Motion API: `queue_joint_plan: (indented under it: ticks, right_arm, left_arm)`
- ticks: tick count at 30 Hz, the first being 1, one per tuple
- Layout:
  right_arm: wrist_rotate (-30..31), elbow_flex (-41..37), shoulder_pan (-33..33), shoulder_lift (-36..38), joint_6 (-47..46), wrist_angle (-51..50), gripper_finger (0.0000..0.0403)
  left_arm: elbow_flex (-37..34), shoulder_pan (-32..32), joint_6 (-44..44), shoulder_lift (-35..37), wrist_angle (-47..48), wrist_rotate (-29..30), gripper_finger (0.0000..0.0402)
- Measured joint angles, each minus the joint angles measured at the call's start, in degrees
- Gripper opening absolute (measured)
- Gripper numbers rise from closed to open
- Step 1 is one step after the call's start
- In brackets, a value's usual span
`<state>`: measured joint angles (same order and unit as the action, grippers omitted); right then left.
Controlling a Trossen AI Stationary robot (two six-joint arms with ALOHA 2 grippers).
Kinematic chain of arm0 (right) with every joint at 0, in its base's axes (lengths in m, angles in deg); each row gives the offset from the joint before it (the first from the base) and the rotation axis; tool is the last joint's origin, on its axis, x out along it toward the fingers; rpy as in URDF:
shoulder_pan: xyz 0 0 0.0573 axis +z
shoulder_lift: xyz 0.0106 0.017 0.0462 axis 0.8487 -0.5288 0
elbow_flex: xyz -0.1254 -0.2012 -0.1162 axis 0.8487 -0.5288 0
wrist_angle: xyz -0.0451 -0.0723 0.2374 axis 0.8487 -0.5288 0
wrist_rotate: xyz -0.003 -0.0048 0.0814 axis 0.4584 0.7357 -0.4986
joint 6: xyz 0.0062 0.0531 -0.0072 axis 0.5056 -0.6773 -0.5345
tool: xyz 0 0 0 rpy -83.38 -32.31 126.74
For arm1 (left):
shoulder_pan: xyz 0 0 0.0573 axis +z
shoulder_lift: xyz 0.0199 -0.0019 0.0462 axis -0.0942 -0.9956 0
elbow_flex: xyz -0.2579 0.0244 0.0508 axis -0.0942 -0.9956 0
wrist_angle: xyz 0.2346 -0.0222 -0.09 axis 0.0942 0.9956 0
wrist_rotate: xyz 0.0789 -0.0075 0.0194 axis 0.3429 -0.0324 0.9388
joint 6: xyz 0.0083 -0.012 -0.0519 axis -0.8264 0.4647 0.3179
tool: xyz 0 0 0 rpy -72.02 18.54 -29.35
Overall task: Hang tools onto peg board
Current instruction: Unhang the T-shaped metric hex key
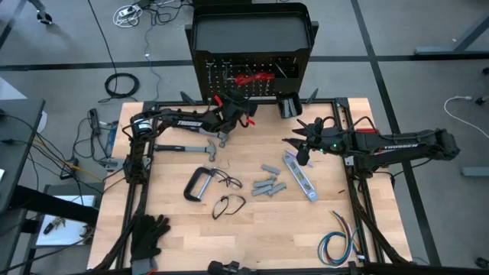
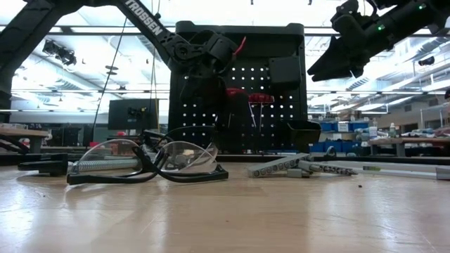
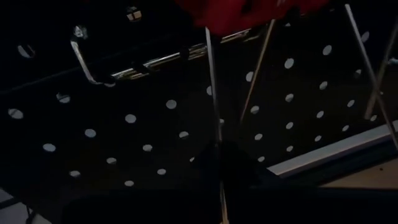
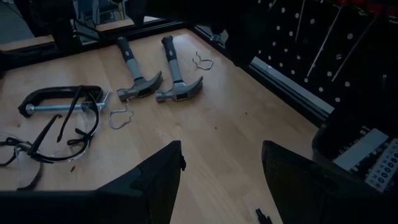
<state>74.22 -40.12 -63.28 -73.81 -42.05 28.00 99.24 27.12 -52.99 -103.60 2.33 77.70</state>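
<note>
Our wooden table [image 1: 252,229] has the black peg board [image 1: 252,76] standing at its far edge. Our left gripper [image 1: 243,114] is up against the board, its fingers pinched tight on a red-handled tool [image 3: 249,12] with a thin steel shaft. It looks light and stiff, so the thin shaft is the best place to hold. We cannot see the hook it needs. Our right gripper [image 1: 302,141] waits above the table, fingers wide and empty. Two hammers [image 4: 158,87] lie nearby, surely heavy.
</note>
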Motion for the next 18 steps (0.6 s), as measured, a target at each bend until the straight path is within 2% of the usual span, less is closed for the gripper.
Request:
queue_joint_plan:
  ticks: [9, 18]
  right_arm:
    - [0.01, 0.0, 1.41, 0.0, -0.57, 0.08, 0.0229]
    - [0.03, 0.01, 1.42, 0.0, -0.59, 0.48, 0.0229]
  left_arm:
    - [0.0, 1.99, -0.29, 0.01, -0.35, -3.04, 0.0]
    - [0.08, 3.77, -5.07, 0.03, -6.8, -5.06, 0.0]
